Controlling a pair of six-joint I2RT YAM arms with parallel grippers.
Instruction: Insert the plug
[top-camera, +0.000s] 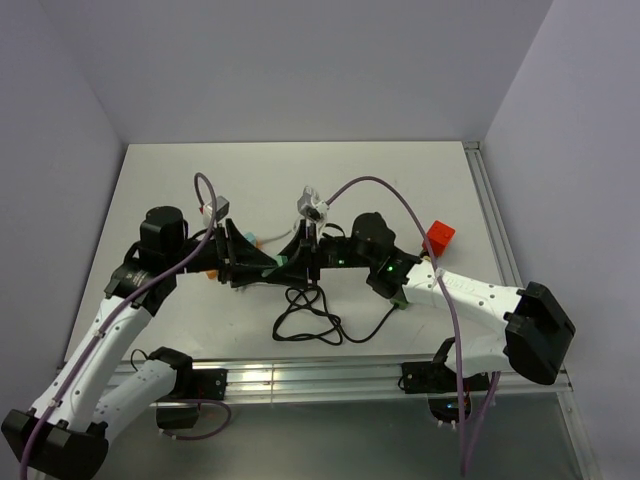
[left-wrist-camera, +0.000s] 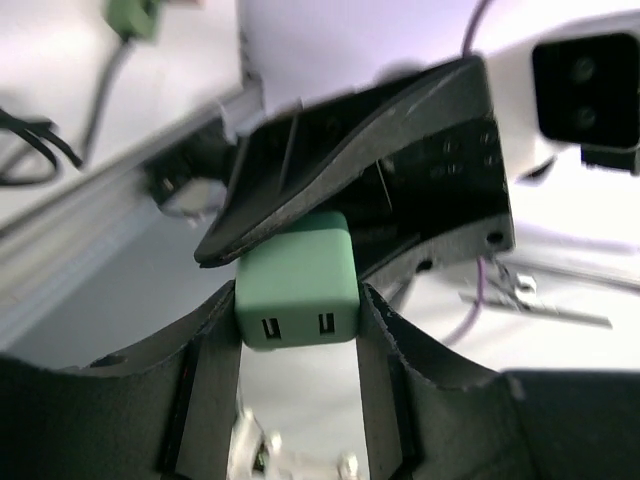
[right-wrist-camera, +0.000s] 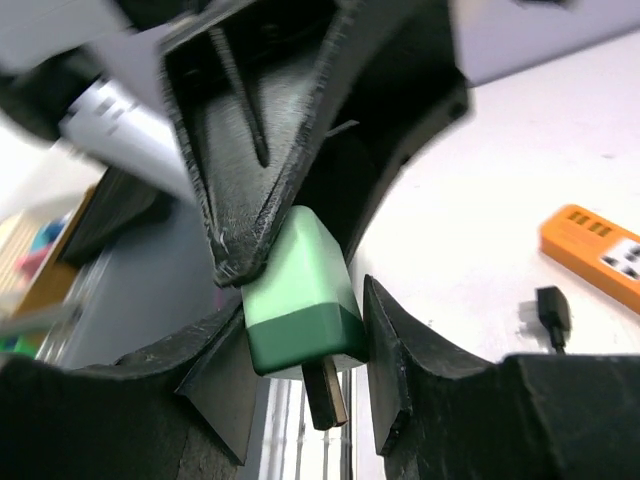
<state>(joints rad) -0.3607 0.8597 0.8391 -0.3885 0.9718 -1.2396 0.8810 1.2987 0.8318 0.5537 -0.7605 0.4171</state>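
- Your left hand (left-wrist-camera: 297, 302) is closed narrow on the green USB wall adapter (left-wrist-camera: 297, 285). One finger presses each side of it, low in the centre of the left wrist view.
- Your right hand (right-wrist-camera: 305, 320) is also clamped on that adapter, its fingers flanking the darker green end at the bottom centre of the right wrist view.
- The adapter is held between both hands and sits off the bench (top-camera: 400, 180). From the top camera it is only a small green patch where the two hands meet at mid-frame.
- In the left wrist view the adapter's two USB ports (left-wrist-camera: 297, 326) face the camera. The right hand's dark fingers come in from the upper right and rest on the top of the adapter.
- In the right wrist view a metal prong (right-wrist-camera: 325, 390) sticks out of the adapter's dark end downward in the picture, tilted slightly to the right.
- An orange power strip (right-wrist-camera: 600, 250) lies flat on the bench at the right edge of the right wrist view, well apart from the adapter.
- A black cable (top-camera: 310, 320) lies in loops on the bench just below the hands in the top view.
- A red block (top-camera: 438, 237) sits on the bench to the right of centre.
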